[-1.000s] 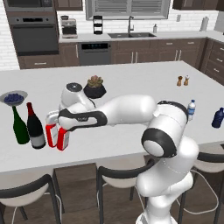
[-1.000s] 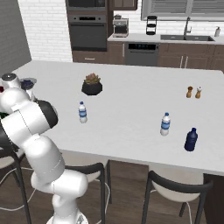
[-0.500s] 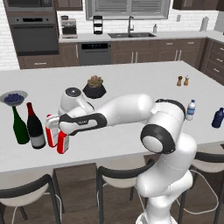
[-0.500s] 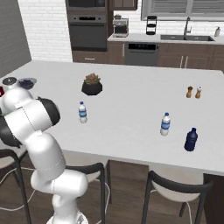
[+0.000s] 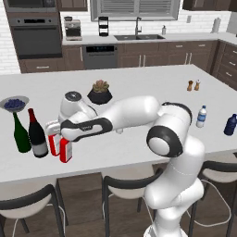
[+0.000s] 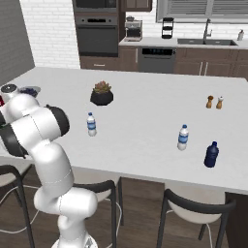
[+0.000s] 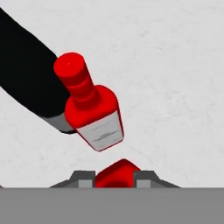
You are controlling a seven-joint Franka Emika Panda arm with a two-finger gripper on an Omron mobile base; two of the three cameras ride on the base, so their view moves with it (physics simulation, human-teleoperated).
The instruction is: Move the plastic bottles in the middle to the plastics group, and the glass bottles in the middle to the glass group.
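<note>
Lowered since a second ago, the gripper stands clamped on a red glass bottle now resting on the counter. Just beyond the jaws stands the second red bottle, then the dark wine bottle. Well right of the jaws stands the water bottle.

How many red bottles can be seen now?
2. Both stand beside the dark wine bottle: one red bottle stands free, the other red bottle is held in the end effector.
</note>
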